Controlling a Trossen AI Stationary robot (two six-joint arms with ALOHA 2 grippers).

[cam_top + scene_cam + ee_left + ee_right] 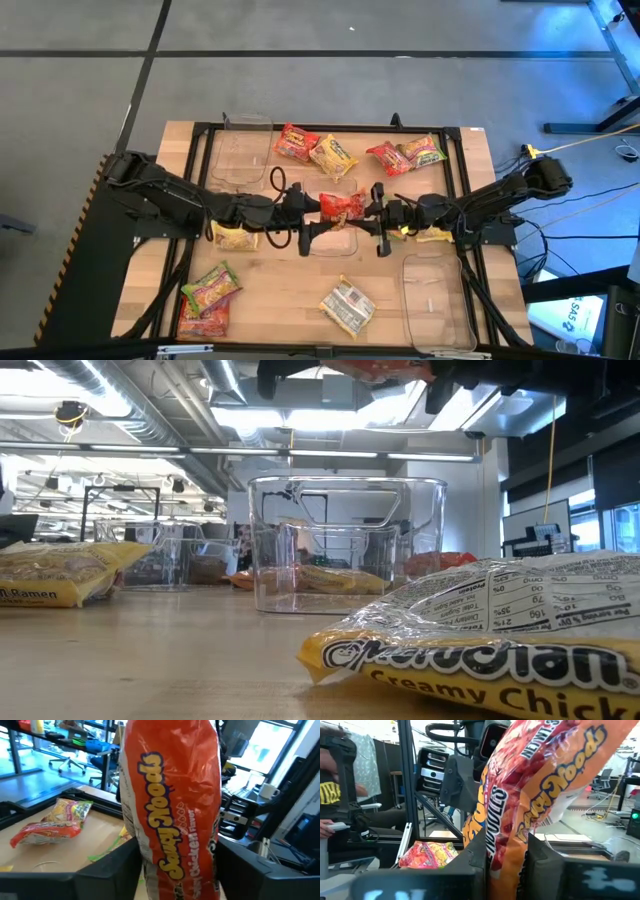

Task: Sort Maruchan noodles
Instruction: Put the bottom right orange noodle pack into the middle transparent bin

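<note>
**Both arms on one red packet, mid-air over the middle tray**

So the red packet (342, 206) is hanging above the surface right at the centre, with the left gripper (308, 207) on its left end and the right gripper (376, 209) on its right end. Right jaws are pinching the packet, you can see the fingers (547, 865) tight on either side of it in the right wrist view. Left jaws sit either side of the packet too, but I can't tell if they're actually clamped or standing loose around it.

Straight below is a clear tray (345, 545). Two more trays: one far left (243, 150), one near right (432, 290).

Other packets are scattered on the wooden surface (280, 290): a bunch along the far edge (333, 155), a pile at the near left (208, 292), one near the middle (347, 306).

The room behind has ceiling lights, desks and office chairs. A person's arm (337, 765) shows in the right wrist view.
</note>
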